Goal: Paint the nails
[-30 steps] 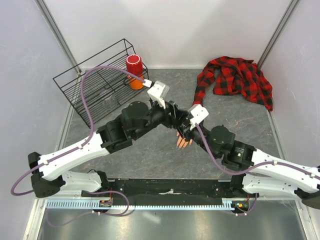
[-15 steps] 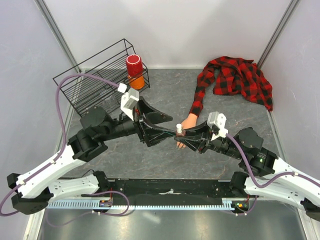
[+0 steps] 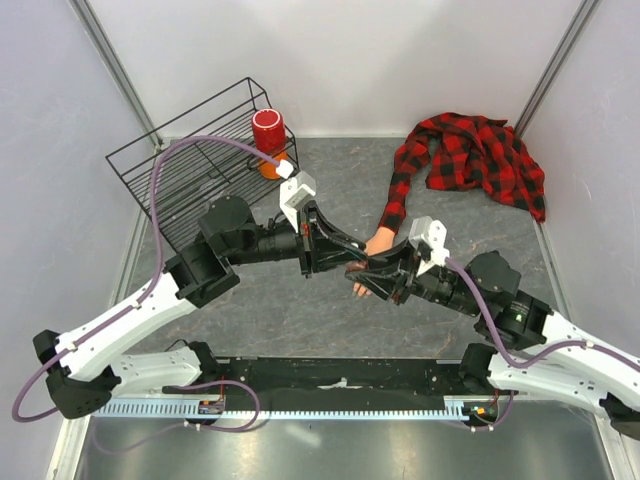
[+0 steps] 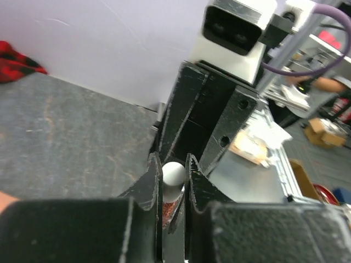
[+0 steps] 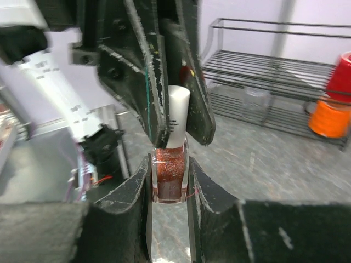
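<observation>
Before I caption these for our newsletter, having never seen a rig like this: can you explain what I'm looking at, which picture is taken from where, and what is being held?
These are two robot arms bolted at the near edge of a grey table. The wide picture comes from a fixed camera above and behind them. The two close-ups come from a camera on each wrist, looking along its own fingers. On the table lie a plaid shirt with a pale mannequin hand at its sleeve, a black wire rack, and a red cup at the rack's right end. The right gripper is shut on a small polish bottle of red glitter. The left gripper clamps the bottle's white cap from the opposite side, perhaps to unscrew it.
</observation>
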Controlling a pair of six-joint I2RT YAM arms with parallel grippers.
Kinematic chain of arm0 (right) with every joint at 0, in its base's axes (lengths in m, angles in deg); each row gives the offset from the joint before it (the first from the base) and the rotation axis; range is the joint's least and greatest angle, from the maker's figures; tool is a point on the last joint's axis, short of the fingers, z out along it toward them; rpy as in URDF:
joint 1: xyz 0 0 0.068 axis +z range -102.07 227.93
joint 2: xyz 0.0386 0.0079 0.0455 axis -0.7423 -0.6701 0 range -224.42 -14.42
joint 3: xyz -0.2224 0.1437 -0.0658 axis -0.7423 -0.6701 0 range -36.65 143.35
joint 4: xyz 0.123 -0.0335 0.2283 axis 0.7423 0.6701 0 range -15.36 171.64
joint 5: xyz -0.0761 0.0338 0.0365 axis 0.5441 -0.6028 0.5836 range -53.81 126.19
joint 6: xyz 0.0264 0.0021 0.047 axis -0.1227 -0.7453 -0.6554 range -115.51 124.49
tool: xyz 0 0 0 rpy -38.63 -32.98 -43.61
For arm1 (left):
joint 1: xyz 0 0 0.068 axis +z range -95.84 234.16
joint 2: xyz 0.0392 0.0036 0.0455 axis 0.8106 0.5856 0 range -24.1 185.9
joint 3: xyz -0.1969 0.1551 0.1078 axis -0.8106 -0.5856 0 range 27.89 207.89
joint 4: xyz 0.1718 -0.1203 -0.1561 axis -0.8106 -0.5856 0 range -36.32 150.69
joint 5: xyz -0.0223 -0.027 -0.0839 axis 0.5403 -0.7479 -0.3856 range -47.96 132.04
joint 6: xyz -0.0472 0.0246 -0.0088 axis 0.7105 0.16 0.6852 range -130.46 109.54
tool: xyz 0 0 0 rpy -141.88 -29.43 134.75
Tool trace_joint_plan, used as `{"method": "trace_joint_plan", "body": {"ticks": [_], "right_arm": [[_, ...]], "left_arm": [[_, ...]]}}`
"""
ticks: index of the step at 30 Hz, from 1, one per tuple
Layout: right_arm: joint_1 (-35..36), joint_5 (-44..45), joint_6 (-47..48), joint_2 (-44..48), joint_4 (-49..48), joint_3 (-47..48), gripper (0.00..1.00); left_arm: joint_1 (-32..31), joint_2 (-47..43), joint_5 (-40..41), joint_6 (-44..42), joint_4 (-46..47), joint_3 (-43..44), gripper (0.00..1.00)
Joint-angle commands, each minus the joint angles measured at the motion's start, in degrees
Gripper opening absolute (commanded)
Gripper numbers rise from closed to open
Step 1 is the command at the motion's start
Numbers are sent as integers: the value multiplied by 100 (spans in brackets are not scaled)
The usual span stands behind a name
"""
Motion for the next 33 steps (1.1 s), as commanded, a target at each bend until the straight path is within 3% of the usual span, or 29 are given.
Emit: {"method": "trace_joint_plan", "body": {"ticks": [1,2,3,6,10,12,13,17,20,21,28,31,33], "right_arm": [[-26,1360,377,-500,-102,437,0],[-9,1737,395,-640,37,559,0],[53,2533,421,-903,48,604,0],[490,4711,623,-1517,-49,788,0],[563,5204,904,-2013,-487,912,0],[546,5055,940,-1952,-585,816,0],[528,4680,984,-1882,-698,745,0],[221,3342,800,-1381,-814,289,0],[150,2588,747,-968,-726,52,0],[132,2437,738,-776,-700,-2,0],[27,968,352,-80,-190,-73,0],[-43,178,97,105,-190,-38,0],[-61,-217,-26,149,-190,41,0]], "left_arm": [[-199,125,1608,-221,-810,438,2],[-295,204,2267,-229,-951,482,2],[-609,291,3683,-195,-1066,630,2],[-998,976,5545,260,-1567,1130,2],[-1017,1759,5869,588,-1858,1668,2],[-973,1795,5572,457,-1771,1730,2],[-947,1752,5369,386,-1709,1721,7],[-631,1111,4061,254,-878,1108,69],[-271,408,2655,315,-226,213,99],[-113,250,2138,420,-32,123,100],[275,-630,763,605,374,-379,96],[433,-535,-45,807,724,-493,88],[486,-420,-529,965,866,-450,76]]}}
